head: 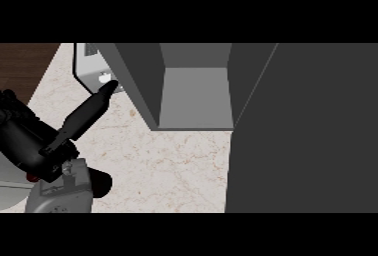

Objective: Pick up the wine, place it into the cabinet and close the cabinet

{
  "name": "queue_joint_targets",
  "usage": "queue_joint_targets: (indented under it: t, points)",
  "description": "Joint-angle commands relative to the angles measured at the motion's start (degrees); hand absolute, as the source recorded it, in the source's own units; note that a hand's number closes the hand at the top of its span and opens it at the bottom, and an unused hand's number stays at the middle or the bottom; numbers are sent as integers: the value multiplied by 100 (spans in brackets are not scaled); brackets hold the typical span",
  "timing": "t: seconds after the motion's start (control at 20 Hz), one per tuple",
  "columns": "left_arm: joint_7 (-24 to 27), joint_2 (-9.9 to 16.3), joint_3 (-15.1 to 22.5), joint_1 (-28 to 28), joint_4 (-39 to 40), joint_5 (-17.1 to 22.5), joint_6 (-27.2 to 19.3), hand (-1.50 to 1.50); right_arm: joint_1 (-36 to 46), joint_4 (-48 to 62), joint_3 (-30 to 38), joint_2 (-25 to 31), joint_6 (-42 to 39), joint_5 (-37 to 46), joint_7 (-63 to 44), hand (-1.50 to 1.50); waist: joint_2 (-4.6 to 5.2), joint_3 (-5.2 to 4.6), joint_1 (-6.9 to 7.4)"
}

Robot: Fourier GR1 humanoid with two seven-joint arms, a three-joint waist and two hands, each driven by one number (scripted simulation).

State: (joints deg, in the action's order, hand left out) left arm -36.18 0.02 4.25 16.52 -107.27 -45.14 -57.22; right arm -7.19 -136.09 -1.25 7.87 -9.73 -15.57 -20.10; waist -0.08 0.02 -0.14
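My left hand (33,145) at the frame's left is curled round the wine (87,112), which points up toward the open cabinet (193,100). It is glass (heavy, slippery, breakable), so I would hold its fat middle.

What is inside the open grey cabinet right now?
The open grey cabinet shows only its bare floor and back wall; no bottle is inside. The upper part of its interior lies outside the view.

1. The left hand (33,145) is cut by the left edge; what its curled fingers enclose is hidden.
2. The cabinet door (303,130) runs past the right edge.
3. The cabinet (193,95) top is cropped.
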Motion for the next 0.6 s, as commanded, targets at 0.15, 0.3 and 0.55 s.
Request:
queue_joint_targets:
  t: [0.15, 0.3, 0.55]
  points:
    - [-647, -2, 487, -506, -84, -580, -595, -150, 375, 10, 613, 245, -134, -525, -298, -150, 4, -1, 6]
    - [-1019, -2, 680, -784, -285, -1041, -778, -150, -127, -110, 84, -128, -191, -20, 36, -150, -1, 1, 4]
    - [-1154, -2, 867, -1249, -465, -1241, -952, -150, 105, -35, 81, -175, -108, 87, -39, -150, 1, -1, 11]
